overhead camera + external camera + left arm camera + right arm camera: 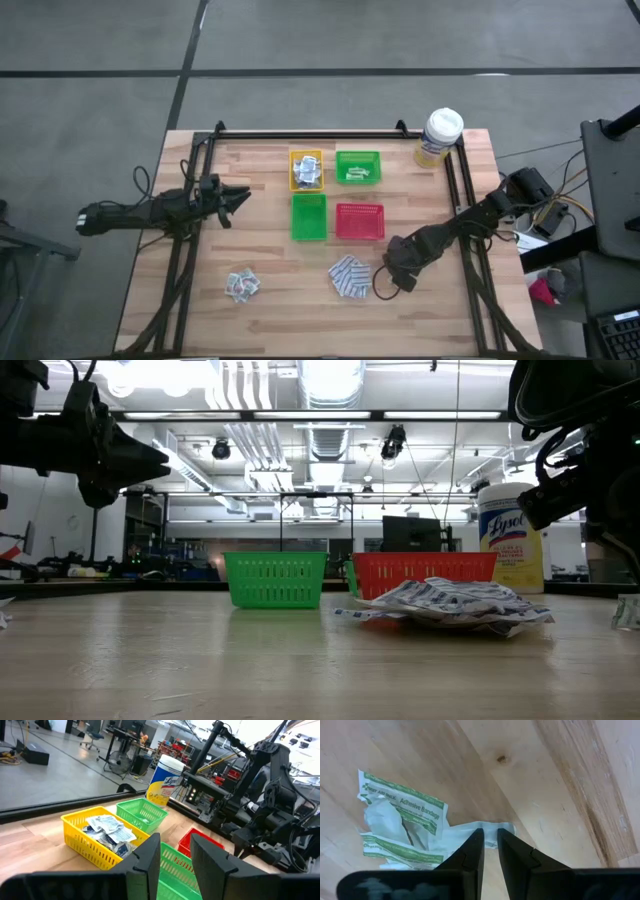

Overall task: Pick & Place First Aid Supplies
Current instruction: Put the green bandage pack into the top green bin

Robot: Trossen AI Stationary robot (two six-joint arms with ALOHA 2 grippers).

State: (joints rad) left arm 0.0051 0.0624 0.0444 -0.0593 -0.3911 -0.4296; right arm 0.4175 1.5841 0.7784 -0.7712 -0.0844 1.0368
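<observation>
Bandage strips [405,827] beneath right gripper [489,840], fingers narrowly parted

We can read two pieces of print. The yellow canister [510,538] with the white lid, standing at the far corner of the worktop [300,660], carries the brand name "Lysol" in white letters on its label in the low view; the smaller lines beneath it are too fine for us to make out. In the left wrist view the same label shows only as blue marks we cannot read. In the right wrist view, a pale green strip packet [402,802] lying on the wood reads "Adhesive Bandage" in green letters, with "FIRST AID" in smaller capitals near its corner. A second strip [402,851] below it bears green print too folded to read.
</observation>
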